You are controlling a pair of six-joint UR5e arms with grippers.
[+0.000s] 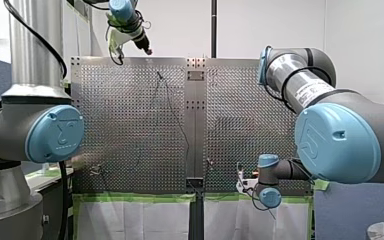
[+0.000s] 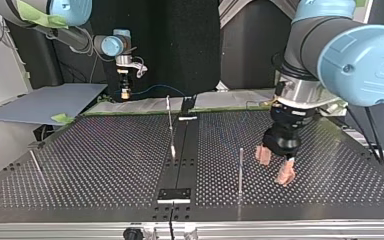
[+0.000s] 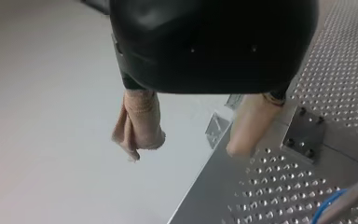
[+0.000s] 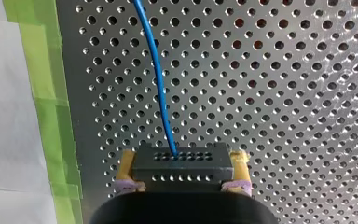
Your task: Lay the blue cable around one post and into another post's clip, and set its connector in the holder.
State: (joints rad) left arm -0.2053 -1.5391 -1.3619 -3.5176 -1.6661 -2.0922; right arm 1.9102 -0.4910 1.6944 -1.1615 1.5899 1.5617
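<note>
Black connector (image 4: 182, 169) is sitting clamped between the right tool's (image 4: 183, 161) yellow pads, blue cable (image 4: 157, 79) running ahead of it over the desk (image 4: 284, 93); left tool (image 3: 189, 147) is hovering, fingers apart, over the desk's edge.

right gripper (image 4: 182, 169) grips connector (image 4: 182, 158), seemingly squarely | blue cable (image 4: 156, 70) leads ahead over table (image 4: 284, 93)
</note>
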